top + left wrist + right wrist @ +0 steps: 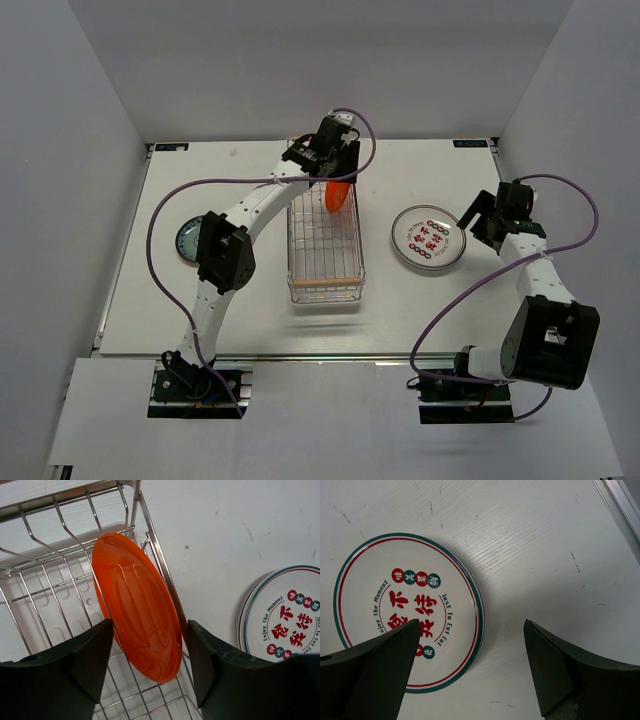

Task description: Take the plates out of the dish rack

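Observation:
An orange plate [338, 194] stands on edge at the far end of the dish rack [325, 283], leaning against its right wall. My left gripper [337, 180] reaches down over it. In the left wrist view the orange plate [137, 605] sits between the two dark fingers of that gripper [150, 627], with a narrow gap on each side; the jaws are open. A teal-rimmed white plate [428, 238] lies flat on the table right of the rack, on top of other plates. My right gripper [478, 215] hovers open at its right edge, empty; the teal-rimmed plate [407, 612] shows there too.
A grey-blue plate [187, 240] lies flat at the table's left, partly hidden behind the left arm. The rest of the rack's wire floor [50, 580] holds nothing. The teal-rimmed plate [285, 615] lies close to the rack's right side.

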Tool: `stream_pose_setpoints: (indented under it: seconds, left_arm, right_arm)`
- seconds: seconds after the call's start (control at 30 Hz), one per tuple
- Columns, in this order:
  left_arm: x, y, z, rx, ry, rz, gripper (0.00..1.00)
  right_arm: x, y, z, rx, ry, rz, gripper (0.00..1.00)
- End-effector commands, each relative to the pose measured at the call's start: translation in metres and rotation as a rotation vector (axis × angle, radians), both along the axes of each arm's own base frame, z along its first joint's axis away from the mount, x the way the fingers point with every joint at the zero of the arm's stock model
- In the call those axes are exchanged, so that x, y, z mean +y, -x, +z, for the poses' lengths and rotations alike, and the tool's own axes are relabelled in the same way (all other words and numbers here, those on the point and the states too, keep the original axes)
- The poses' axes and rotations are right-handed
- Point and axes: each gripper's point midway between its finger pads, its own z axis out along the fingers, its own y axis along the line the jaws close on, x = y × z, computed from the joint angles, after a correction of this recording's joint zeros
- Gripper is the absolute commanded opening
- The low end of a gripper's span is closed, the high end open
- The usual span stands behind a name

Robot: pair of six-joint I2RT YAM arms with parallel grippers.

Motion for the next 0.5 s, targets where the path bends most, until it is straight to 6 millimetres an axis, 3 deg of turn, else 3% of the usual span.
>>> stream_pose_setpoints:
  seconds: [0.0,0.2,0.47]
  left_arm:
    - [0.000,-0.002,0.018,-0.029,0.015,0.028,0.68]
    - [0.013,0.001,0.025,-0.041,0.001,0.086,0.58]
    - [0.012,0.004,0.028,-0.036,0.020,0.081,0.29]
  right_arm:
    - [-0.007,-0.010,0.022,-0.056,0.018,-0.025,0.89]
    - [-0.006,-0.010,0.021,-0.055,0.016,-0.022,0.89]
    - [-0.006,-0.010,0.021,-0.055,0.016,-0.023,0.89]
